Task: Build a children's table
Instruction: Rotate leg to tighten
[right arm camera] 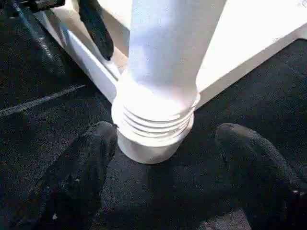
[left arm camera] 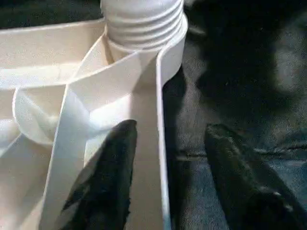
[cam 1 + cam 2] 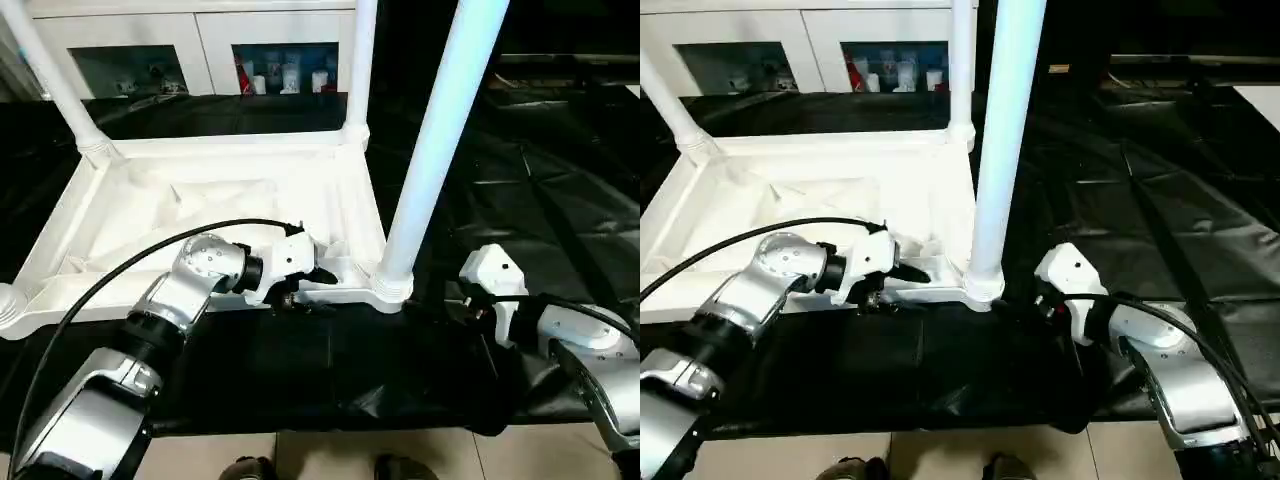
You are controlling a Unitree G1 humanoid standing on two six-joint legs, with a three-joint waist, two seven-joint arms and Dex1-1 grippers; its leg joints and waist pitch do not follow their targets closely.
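At the near rim of the table top (image 3: 345,283) | left gripper (image 2: 163,191) jaws straddling it | right gripper (image 1: 158,187) jaws spread before a leg (image 1: 168,72).

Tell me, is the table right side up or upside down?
Upside down. The table top lies with its ribbed underside facing up, and its legs stick up from the corner sockets.

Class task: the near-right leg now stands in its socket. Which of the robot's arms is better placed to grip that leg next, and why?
Right. The right gripper faces the leg's base, one open finger either side. The left gripper straddles the tabletop's rim instead.
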